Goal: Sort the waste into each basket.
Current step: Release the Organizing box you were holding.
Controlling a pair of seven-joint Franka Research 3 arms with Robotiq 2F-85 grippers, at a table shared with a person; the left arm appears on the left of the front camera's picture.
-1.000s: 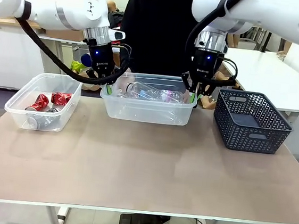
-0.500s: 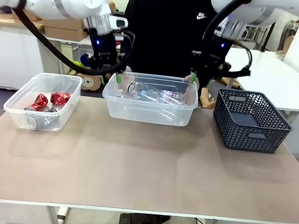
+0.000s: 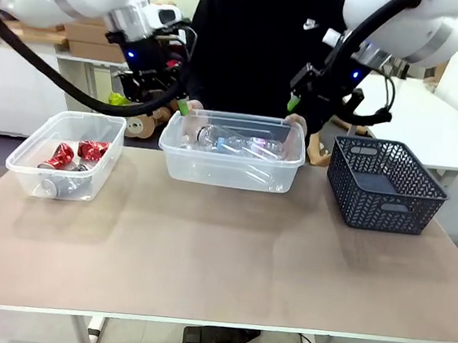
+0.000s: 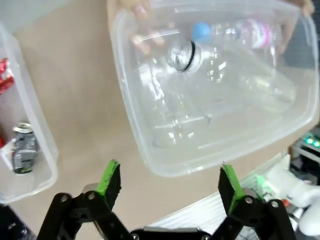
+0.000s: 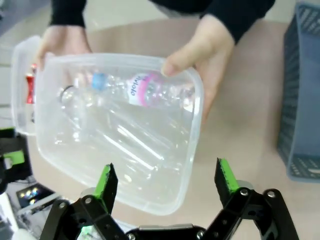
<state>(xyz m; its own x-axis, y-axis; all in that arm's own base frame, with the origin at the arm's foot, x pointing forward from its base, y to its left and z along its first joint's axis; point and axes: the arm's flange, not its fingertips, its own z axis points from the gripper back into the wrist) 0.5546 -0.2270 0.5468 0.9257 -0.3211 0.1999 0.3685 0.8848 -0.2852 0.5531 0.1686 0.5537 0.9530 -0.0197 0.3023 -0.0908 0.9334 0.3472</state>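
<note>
A clear rectangular plastic tub point(image 3: 230, 162) sits at the far middle of the table, its long axis running left to right. The person's hands point(image 5: 202, 55) grip its two short ends. Inside lie clear plastic bottles point(image 5: 130, 90), lengthwise along the tub; one with a pink label and blue cap points its cap left. A second matching clear tub point(image 3: 65, 157) at the far left holds crushed red and silver cans point(image 3: 79, 154). A dark lattice-sided basket point(image 3: 385, 184) stands at the far right. The left gripper point(image 4: 170, 182) hangs above the middle tub, jaws spread wide, holding nothing; the right gripper point(image 5: 167, 182) likewise, wide apart and empty.
</note>
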